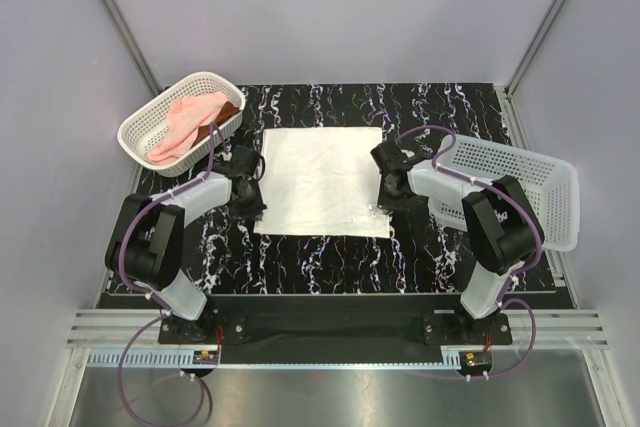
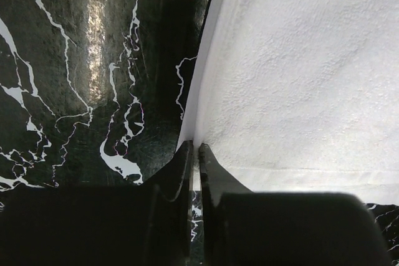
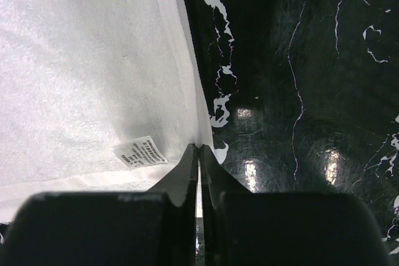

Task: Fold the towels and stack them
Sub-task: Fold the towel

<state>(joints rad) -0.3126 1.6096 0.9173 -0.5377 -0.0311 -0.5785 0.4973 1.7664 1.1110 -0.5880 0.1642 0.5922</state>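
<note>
White terry cloth was pinched in both my grippers. Left gripper (image 2: 194, 154): jaws drawn almost together, with a thin sliver of the white towel (image 1: 322, 177) caught between them at its near left corner. Right gripper (image 3: 198, 154): jaws likewise nearly closed, clamped on the near right corner. A small printed label (image 3: 140, 152) lay on the cloth just beside that grip. Black marble-patterned table (image 1: 330, 257) showed on the outer side of each held corner.

The towel lay spread flat and roughly square in the middle of the table, between my two arms.

Far left corner: white oval basket (image 1: 131, 139), holding a crumpled pink towel (image 1: 185, 119) over something dark brown. I could not tell what the brown thing was.

Right side: white rectangular basket (image 1: 505, 172), just beside my right arm and apart from the spread towel's edge.
</note>
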